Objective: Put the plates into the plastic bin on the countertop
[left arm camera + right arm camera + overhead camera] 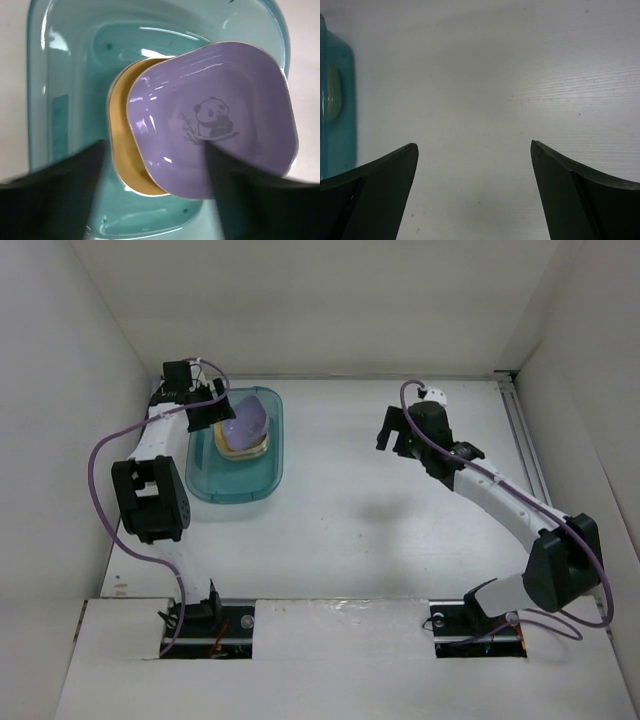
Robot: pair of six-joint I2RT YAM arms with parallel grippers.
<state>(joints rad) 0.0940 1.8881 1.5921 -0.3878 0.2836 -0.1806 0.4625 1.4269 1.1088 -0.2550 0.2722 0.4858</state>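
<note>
Item: lavender plate [210,120], panda mark, lying tilted on a yellow-orange plate [122,150] inside the plastic bin [70,100], at the countertop's [495,75] left. Your left gripper [155,145] hangs over it, jaws parted, gripping nothing. Your right gripper [475,145]: jaws spread wide above the countertop, well apart.

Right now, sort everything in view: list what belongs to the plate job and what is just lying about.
Job: plastic bin; lavender panda plate, lying tilted on the yellow-orange plate inside it; left pincer above them; right pincer, open over the countertop.
Just there: purple cables; white walls; rail at the right edge.
</note>
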